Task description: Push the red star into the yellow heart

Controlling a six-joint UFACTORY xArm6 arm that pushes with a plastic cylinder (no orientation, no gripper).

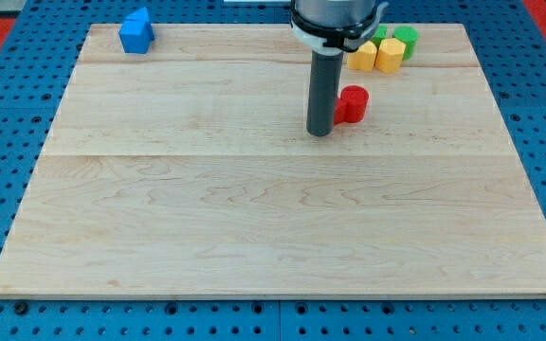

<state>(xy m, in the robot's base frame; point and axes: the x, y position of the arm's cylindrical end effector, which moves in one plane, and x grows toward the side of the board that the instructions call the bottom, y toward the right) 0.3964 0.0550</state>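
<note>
A red block [353, 103], its star shape hard to make out, sits on the wooden board [273, 218] right of centre near the view's top. My tip [320, 132] stands just left of it, touching or nearly touching its left side. Two yellow blocks lie above the red one near the view's top: one [361, 58] partly hidden behind the arm, the other [390, 54] to its right. I cannot tell which of them is the heart.
A green block [404, 40] sits just above and right of the yellow blocks, with another green bit [379, 33] beside the arm. A blue block [136, 31] lies at the board's top left corner. Blue pegboard surrounds the board.
</note>
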